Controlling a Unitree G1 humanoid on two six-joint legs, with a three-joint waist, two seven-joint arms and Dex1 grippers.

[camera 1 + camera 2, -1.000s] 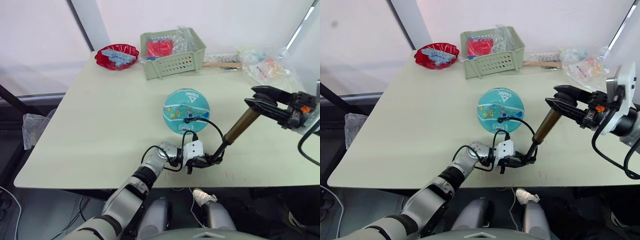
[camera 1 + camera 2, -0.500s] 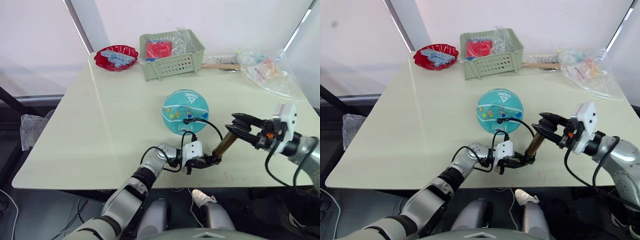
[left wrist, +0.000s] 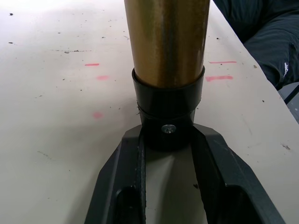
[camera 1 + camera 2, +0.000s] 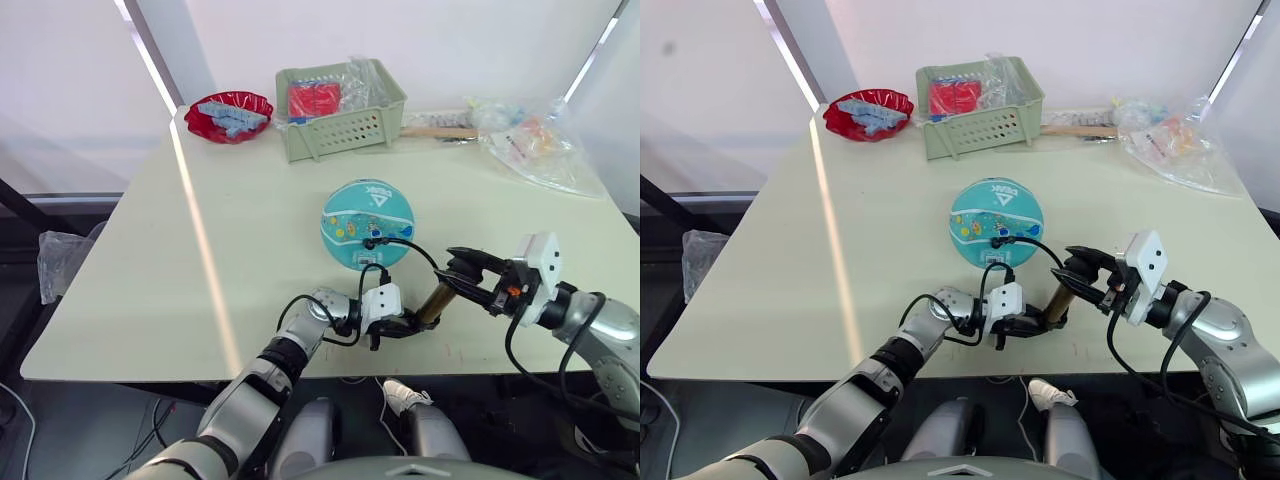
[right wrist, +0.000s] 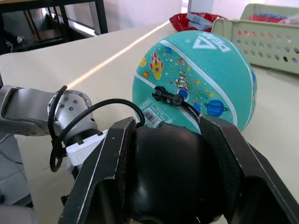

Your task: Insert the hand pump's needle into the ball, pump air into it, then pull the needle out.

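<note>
Beyond the ball [image 4: 368, 223]: green basket [image 4: 343, 108] of packets. My left gripper [image 4: 404, 325] clamps the hand pump [image 4: 434, 303]'s base; right gripper [image 4: 462, 274] clasps its handle.

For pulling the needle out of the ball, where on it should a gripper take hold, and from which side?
Grip the small black fitting where the needle meets the ball, not the limp hose. It juts from the ball's near, robot-facing side, so come in from the near table edge and pull straight outward. Both grippers are occupied holding the pump.

Ball [image 4: 367, 224] mid-counter [image 4: 200, 260], hand pump [image 4: 434, 303] slanting just right of it near the front edge (between both claws), basket [image 4: 343, 108] and bowl [image 4: 228, 114] behind, bags [image 4: 530, 140] back right
</note>
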